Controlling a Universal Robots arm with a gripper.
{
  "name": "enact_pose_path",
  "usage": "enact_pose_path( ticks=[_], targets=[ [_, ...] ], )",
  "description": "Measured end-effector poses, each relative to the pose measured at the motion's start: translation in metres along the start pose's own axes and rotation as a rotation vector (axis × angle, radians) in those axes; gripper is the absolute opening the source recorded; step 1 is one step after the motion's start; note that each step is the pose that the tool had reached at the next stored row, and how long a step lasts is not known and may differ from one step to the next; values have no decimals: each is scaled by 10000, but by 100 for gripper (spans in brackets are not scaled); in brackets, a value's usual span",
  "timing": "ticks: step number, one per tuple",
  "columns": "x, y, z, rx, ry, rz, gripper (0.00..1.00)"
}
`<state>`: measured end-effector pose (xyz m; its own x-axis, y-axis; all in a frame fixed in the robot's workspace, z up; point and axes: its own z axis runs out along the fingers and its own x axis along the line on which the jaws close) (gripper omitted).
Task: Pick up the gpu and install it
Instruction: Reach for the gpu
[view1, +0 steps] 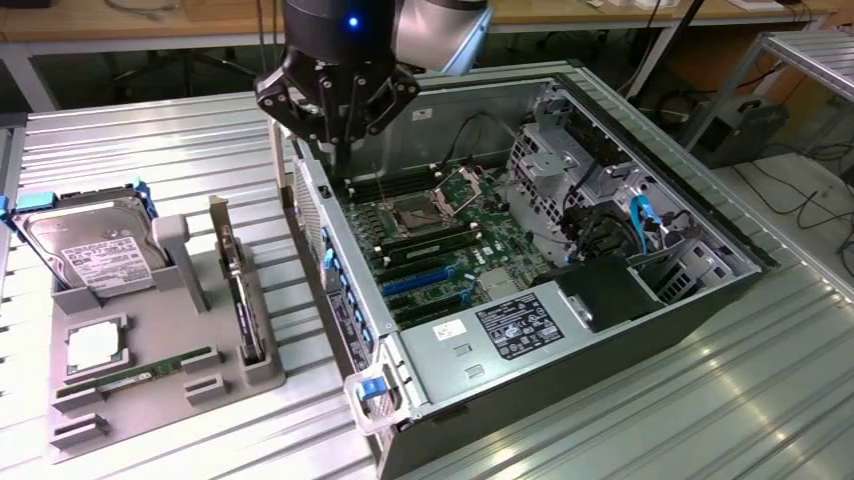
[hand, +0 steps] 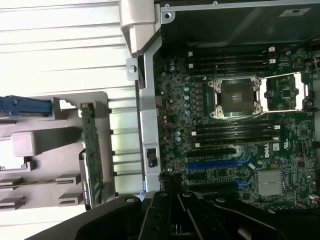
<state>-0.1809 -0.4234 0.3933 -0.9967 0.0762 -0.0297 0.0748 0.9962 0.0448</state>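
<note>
The jaws are closed tight with nothing between them. In the exterior view they hang on the arm (view1: 350, 40) above the far edge of the open case (view1: 627, 330), over the wall nearest the holder (view1: 147, 400) and at the rim of the motherboard (view1: 441, 250).

The gpu (view1: 243, 305) is not in the jaws. It stands on its long edge in a slot of the grey holder on the table (view1: 134, 140), just outside the case wall. In the exterior view it is below the jaws and to their left, well apart from them. The hard drive (view1: 87, 250) stands in the same holder, further to the exterior view's left.

In the wrist view the gpu runs along the holder's edge, with a strip of bare table between it and the case wall.
</note>
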Motion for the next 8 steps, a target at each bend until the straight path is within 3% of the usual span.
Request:
enact_pose_path(
  ticks=[8],
  targets=[
    [273,-90,13,-2,-33,-2,11]
  ],
)
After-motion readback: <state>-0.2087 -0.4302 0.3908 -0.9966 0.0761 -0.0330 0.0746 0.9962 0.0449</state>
